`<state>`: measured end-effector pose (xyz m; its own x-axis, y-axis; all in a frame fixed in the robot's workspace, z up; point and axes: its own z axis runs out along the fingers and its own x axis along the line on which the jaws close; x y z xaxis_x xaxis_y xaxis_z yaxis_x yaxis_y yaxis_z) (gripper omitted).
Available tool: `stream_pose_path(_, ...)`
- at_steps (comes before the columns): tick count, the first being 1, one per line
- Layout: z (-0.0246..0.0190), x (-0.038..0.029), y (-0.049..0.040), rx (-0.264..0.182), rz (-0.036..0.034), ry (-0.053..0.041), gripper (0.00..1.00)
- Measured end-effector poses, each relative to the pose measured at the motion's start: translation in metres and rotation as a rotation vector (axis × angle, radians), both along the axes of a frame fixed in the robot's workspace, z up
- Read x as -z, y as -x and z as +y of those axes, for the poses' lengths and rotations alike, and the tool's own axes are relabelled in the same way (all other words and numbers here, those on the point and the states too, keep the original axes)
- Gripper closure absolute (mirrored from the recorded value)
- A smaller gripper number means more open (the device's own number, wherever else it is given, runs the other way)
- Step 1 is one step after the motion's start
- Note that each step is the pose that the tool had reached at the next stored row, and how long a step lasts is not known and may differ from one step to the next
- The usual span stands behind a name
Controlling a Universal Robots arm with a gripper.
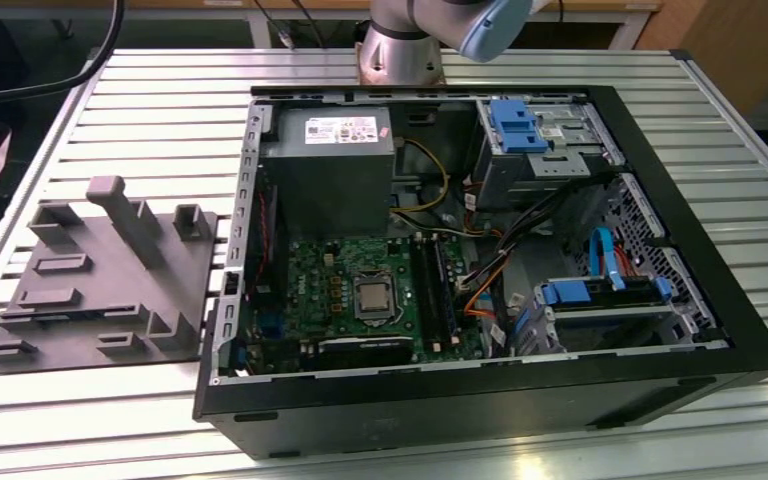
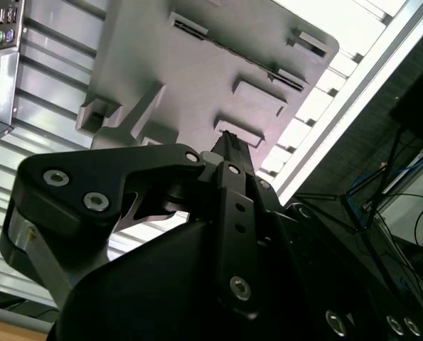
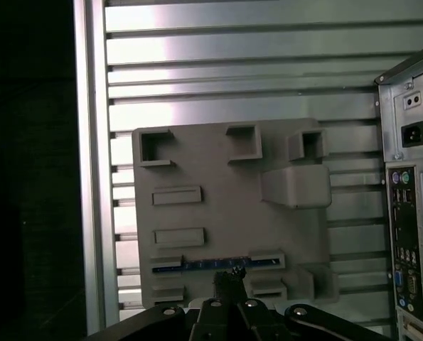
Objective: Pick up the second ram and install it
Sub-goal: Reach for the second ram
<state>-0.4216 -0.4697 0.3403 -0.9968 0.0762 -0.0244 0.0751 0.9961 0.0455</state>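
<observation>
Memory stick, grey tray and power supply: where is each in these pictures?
second ram (image 3: 197, 266): first wrist view, its blue edge in the tray.
grey tray (image 1: 97, 280): exterior view, flat middle.
power supply (image 1: 324, 190): exterior view, grey face.

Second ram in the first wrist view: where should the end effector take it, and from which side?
Probably mid-length on the long upper edge of the ram, coming straight down over the tray to clamp its flat faces. It stands on edge in a slot with blocks at its ends, so only that edge looks free.
</observation>
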Motion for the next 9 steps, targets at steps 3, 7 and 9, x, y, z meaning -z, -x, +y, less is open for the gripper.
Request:
stream_pose_path(3,-0.0006,0.0016,0.0008,0.0,0.0,0.0,0.89)
stream_pose_path(7,-0.0014,0.0038,0.0019,0.0,0.0,0.0,0.89)
stream_pose_path(9,-0.0018,0.0048,0.0024,0.0,0.0,0.0,0.89)
